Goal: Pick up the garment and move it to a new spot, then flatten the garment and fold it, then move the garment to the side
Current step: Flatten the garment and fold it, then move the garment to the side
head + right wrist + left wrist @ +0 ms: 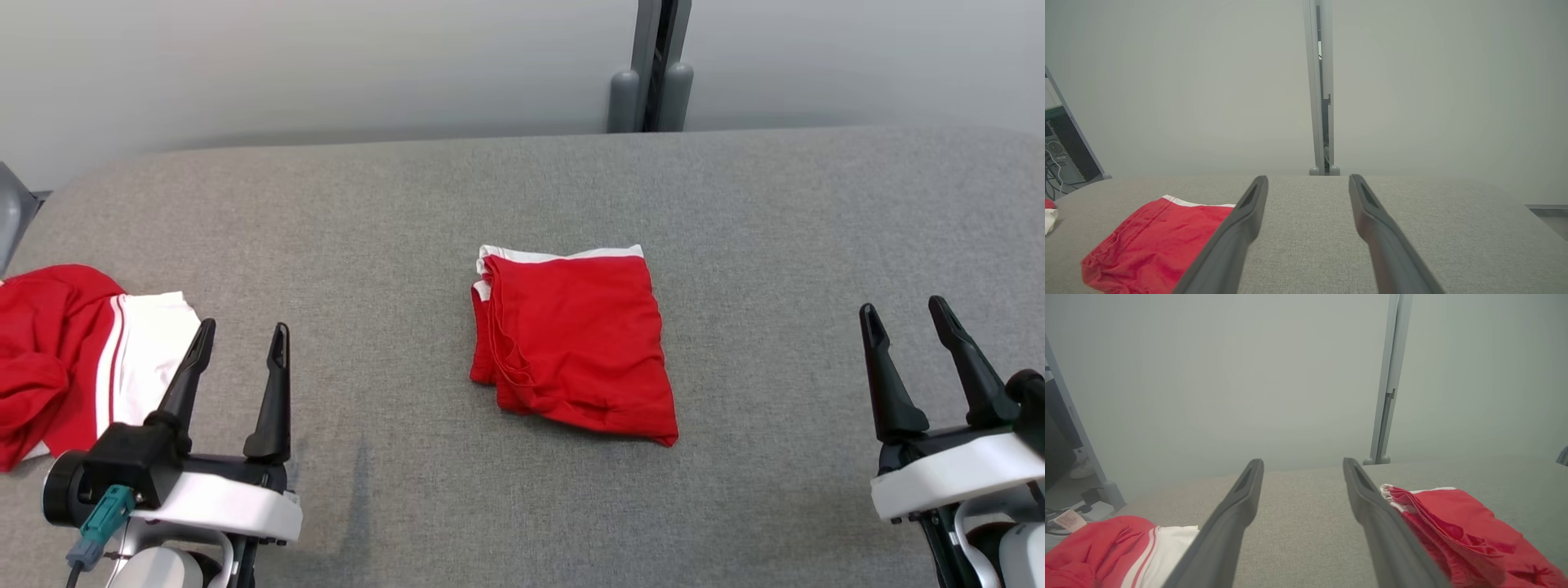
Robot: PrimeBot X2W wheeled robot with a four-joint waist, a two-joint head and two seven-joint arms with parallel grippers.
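Note:
A red garment (575, 339) with a white band along its far edge lies folded into a compact square in the middle of the grey table (522, 196). It appears to the right of my left fingers as red folds (1461, 535) (1151, 245) and to the left of my right fingers. My left gripper (242, 335) hovers open at the lower left, well left of the garment, with nothing between its fingers (1302, 465). At the lower right my right gripper (906, 314) is open and empty too (1308, 181), far to the garment's right.
A second red and white garment (73, 351) lies crumpled at the table's left edge, just beside my left gripper (1106, 551). A grey post (653, 65) stands behind the table's far edge against a pale wall.

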